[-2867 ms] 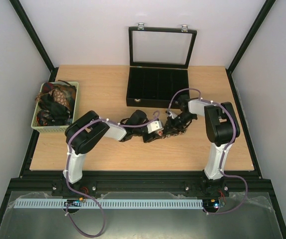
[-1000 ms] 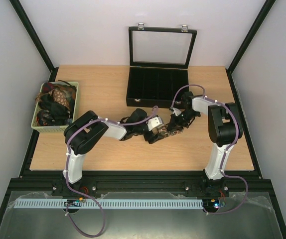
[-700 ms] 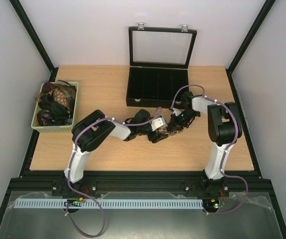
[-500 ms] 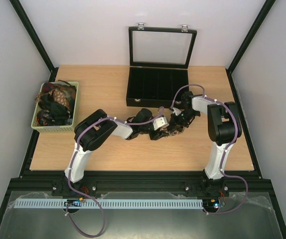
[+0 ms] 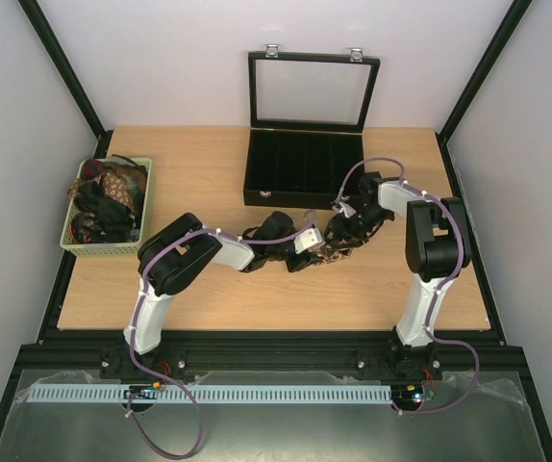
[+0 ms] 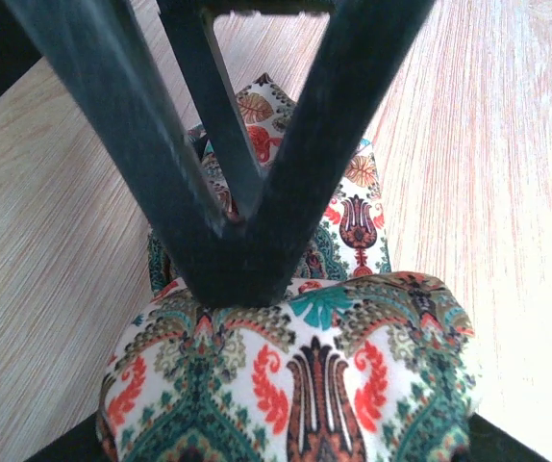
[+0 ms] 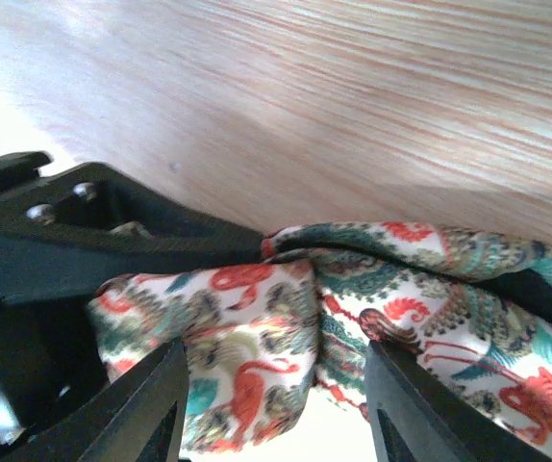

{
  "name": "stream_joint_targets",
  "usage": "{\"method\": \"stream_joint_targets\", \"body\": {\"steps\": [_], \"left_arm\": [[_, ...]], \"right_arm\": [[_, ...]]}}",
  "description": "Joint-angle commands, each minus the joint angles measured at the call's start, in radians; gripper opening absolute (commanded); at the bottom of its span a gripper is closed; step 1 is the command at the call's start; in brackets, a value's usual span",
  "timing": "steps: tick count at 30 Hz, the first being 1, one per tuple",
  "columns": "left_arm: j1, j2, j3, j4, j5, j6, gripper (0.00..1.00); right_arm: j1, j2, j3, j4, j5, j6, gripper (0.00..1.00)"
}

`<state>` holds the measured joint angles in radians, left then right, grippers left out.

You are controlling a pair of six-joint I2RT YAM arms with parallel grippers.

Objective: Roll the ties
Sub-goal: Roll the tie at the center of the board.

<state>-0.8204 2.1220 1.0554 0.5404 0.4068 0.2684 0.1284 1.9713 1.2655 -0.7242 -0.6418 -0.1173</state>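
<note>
From above, the tie point(image 5: 328, 252) is lying on the surface point(image 5: 209, 173) where both arms are meeting; at the wrists, the left fingers point(image 6: 122, 144) are bearing on its roll — whether pinching, I cannot tell — while the right fingers point(image 7: 146, 414) are standing spread either side, so the coil is likely risking springing loose.

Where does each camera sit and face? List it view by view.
Top external: above and behind the bases, looking down on the table; left arm and right arm show.
Left wrist: on the left arm, looking down along its fingers at the tie.
Right wrist: on the right arm, looking low across the table; its fingers frame the bottom.
Shared: both wrist views show the tie.
</note>
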Motion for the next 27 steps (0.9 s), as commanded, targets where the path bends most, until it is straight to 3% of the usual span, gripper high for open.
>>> {"method": "stream_joint_targets", "body": {"steps": [1, 6, 11, 17, 20, 27], "left_arm": [[-0.009, 0.028, -0.033, -0.222, -0.035, 0.029, 0.41], [-0.012, 0.036, -0.011, -0.239, -0.036, 0.028, 0.42], [-0.015, 0.040, -0.001, -0.247, -0.039, 0.023, 0.44], [-0.015, 0.039, 0.005, -0.255, -0.042, 0.015, 0.46], [-0.013, 0.036, 0.023, -0.262, -0.019, 0.006, 0.51], [-0.013, 0.010, 0.078, -0.220, 0.021, 0.011, 0.73]], "right_arm": [[-0.012, -0.057, 0.007, -0.101, -0.142, -0.017, 0.54], [0.008, -0.049, -0.032, -0.077, -0.232, 0.028, 0.53], [0.042, -0.017, -0.053, -0.054, -0.184, 0.020, 0.45], [0.029, 0.012, -0.068, -0.024, -0.010, -0.013, 0.03], [0.009, 0.030, -0.053, -0.011, 0.048, -0.001, 0.01], [-0.003, 0.082, -0.043, -0.001, 0.124, 0.015, 0.02]]}}
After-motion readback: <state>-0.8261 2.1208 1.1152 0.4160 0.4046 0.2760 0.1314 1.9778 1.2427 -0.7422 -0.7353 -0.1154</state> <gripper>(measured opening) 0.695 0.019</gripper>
